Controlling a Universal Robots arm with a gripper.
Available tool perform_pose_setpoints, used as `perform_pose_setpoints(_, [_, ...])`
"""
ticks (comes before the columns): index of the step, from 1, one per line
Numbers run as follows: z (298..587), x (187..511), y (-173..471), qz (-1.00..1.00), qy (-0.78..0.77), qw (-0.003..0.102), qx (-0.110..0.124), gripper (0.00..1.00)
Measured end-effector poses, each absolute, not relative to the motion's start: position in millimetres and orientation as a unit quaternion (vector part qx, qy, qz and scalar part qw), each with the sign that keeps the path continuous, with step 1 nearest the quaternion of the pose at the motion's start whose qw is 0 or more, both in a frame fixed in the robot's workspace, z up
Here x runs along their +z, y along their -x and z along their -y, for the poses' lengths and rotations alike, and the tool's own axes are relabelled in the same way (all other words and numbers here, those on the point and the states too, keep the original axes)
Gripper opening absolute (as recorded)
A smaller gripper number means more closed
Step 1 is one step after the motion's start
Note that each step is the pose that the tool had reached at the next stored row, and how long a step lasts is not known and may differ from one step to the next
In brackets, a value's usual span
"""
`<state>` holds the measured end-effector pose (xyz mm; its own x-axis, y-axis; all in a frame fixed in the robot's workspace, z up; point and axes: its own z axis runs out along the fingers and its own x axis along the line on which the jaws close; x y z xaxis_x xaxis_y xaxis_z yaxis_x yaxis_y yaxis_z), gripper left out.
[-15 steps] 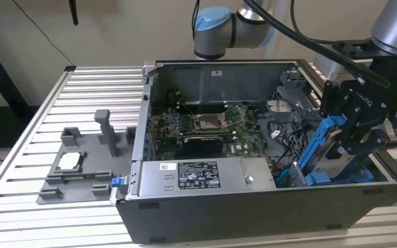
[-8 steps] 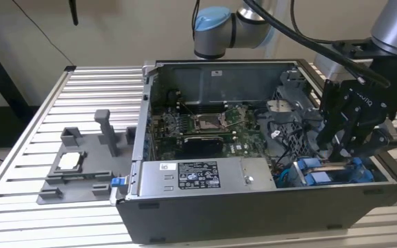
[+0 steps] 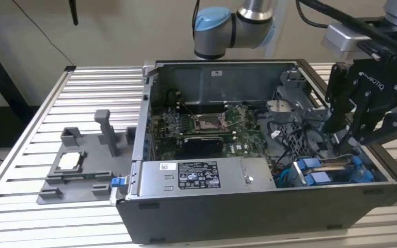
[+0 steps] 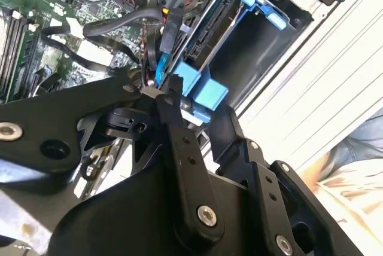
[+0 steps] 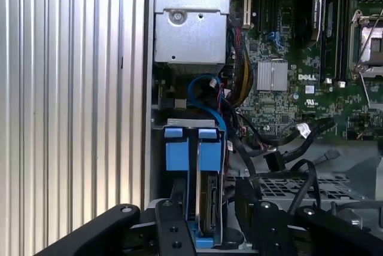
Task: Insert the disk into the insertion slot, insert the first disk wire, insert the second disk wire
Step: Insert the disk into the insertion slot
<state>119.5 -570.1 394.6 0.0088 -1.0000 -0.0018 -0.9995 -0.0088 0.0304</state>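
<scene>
Ribbed aluminium table (image 3: 95,88) carries an open computer case (image 3: 254,206). In the first wrist view the disk (image 5: 207,187) stands on edge in the insertion slot (image 5: 173,154), between the gripper's (image 5: 209,203) parted jaws.

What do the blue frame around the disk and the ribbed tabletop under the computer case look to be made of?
Blue frame: likely moulded plastic, given its uniform bright colour and dull sheen. Tabletop: probably aluminium, given pale silver ribbed slats with a metallic gleam.
</scene>
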Motion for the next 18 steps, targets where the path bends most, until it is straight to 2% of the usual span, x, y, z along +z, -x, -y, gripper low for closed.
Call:
perform_pose_setpoints(1, [570.1, 394.8, -119.4, 0.704, -0.710, 0.006, -0.010, 0.47])
perform_pose_setpoints(4, [570.0, 394.9, -117.6, 0.704, -0.710, -0.018, -0.003, 0.47])
perform_pose_setpoints(10, [568.9, 394.8, -115.9, 0.701, -0.710, -0.057, 0.021, 0.47])
perform_pose_setpoints(12, [566.8, 394.1, -115.4, 0.700, -0.711, -0.063, 0.025, 0.47])
perform_pose_setpoints(18, [556.1, 388.1, -113.5, 0.695, -0.714, -0.072, 0.033, 0.47])
